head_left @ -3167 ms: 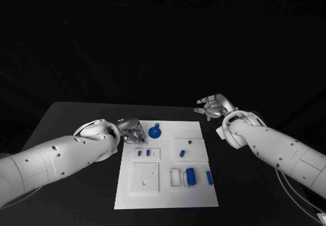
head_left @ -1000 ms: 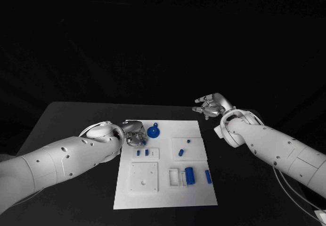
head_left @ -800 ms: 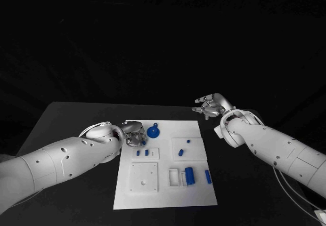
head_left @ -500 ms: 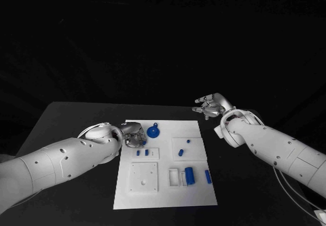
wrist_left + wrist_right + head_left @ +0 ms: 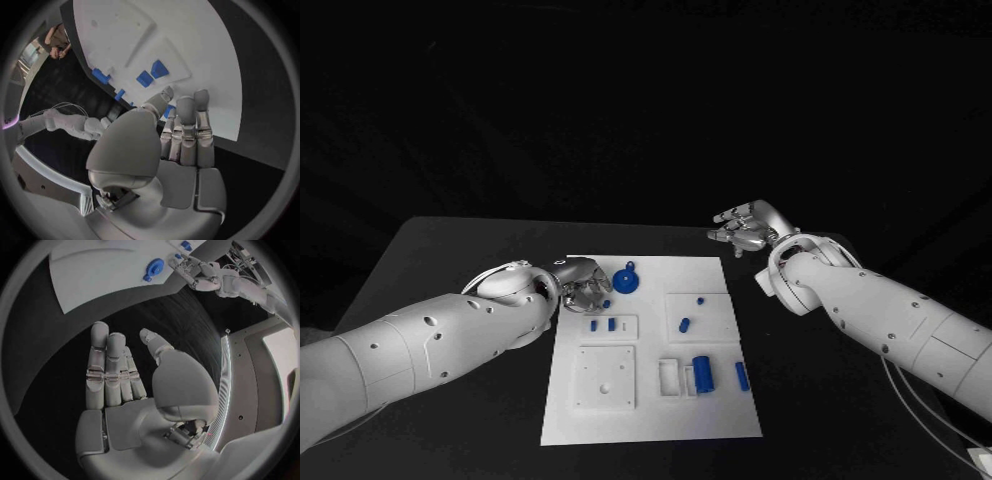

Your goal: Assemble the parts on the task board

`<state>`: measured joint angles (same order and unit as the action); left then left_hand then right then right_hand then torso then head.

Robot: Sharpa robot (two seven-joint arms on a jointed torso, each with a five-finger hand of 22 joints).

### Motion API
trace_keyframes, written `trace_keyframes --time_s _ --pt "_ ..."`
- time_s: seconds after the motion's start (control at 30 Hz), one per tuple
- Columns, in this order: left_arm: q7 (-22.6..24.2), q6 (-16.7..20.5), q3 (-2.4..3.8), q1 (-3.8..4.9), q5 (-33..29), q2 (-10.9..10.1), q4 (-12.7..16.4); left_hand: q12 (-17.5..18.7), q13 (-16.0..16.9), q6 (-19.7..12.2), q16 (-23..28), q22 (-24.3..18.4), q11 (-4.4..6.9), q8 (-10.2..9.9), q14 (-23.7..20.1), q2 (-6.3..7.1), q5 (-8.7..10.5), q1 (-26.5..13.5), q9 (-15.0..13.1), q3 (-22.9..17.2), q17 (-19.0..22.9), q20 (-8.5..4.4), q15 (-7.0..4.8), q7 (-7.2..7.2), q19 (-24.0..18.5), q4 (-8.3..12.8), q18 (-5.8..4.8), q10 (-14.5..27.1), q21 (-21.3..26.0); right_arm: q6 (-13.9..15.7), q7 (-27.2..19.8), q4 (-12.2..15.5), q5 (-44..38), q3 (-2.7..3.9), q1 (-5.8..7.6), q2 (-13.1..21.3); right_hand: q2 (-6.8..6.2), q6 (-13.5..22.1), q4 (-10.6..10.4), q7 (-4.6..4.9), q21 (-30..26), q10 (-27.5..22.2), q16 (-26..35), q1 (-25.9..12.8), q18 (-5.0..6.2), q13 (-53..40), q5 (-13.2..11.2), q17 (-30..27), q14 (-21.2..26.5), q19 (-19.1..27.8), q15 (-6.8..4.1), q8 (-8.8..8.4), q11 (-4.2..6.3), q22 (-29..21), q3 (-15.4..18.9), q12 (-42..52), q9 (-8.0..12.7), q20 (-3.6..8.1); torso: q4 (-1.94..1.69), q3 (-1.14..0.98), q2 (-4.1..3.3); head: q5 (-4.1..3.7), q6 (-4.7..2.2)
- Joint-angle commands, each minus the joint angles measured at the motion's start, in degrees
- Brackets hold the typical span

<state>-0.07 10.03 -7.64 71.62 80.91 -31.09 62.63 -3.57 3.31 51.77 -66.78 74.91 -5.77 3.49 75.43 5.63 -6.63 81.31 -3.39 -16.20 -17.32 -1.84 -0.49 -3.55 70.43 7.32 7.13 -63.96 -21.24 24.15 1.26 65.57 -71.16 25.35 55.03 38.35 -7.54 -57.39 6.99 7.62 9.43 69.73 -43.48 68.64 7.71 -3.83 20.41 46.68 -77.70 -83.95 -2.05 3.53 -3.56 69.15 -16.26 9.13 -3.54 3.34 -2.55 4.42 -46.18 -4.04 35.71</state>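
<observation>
Just over the far left corner of the white task board (image 5: 653, 420), the left hand (image 5: 583, 284) hovers with its fingers bent, close together and empty, near the round blue part (image 5: 627, 279). Other small blue parts (image 5: 705, 372) lie on the board, while the right hand (image 5: 750, 228) hangs partly closed and empty beyond the board's far right corner

Both arms wear smooth white shells dotted with small dark screw holes, ending in a rounded white wrist cuff behind each silver robot hand: left robot hand (image 5: 584, 283), right robot hand (image 5: 749, 228). The fingers (image 5: 187, 131) are segmented metal with ridged bands, the palm flat grey plates.
</observation>
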Motion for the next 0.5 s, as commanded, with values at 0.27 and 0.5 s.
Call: trace_keyframes --time_s 0.27,0.5 --pt "1.59 4.6 0.3 0.02 -4.34 -2.24 -0.23 0.25 0.02 4.54 0.84 1.32 0.18 -0.01 -0.39 -0.89 -0.27 1.32 -0.09 -1.1 0.46 0.55 0.19 -2.72 -0.32 0.53 0.68 -0.49 0.08 -11.64 -0.01 2.56 -8.44 0.01 -0.89 0.62 1.03 -6.62 4.07 -1.37 3.71 2.64 -1.62 1.65 1.39 0.25 -1.66 0.16 -1.99 -2.52 -0.16 0.13 0.53 1.18 -6.59 -5.3 -0.35 0.0 0.03 -0.06 0.02 -0.54 -0.59" --pt "5.02 7.25 1.31 0.38 -20.53 -4.81 0.18 0.16 0.03 10.24 8.87 1.23 1.23 0.15 -4.35 -1.01 -1.24 0.79 -0.25 -4.05 3.84 0.02 -0.52 -3.76 -5.37 1.49 -0.61 -5.6 1.29 -16.53 0.85 5.48 -18.6 -0.01 -1.7 1.32 1.21 -8.22 5.56 -1.74 5.49 2.7 -2.05 0.94 1.21 0.32 -3.37 0.22 -2.41 -2.35 -0.16 0.09 0.57 1.77 -7.87 -5.64 -0.32 0.04 -0.17 -0.04 0.08 -0.92 -0.77"
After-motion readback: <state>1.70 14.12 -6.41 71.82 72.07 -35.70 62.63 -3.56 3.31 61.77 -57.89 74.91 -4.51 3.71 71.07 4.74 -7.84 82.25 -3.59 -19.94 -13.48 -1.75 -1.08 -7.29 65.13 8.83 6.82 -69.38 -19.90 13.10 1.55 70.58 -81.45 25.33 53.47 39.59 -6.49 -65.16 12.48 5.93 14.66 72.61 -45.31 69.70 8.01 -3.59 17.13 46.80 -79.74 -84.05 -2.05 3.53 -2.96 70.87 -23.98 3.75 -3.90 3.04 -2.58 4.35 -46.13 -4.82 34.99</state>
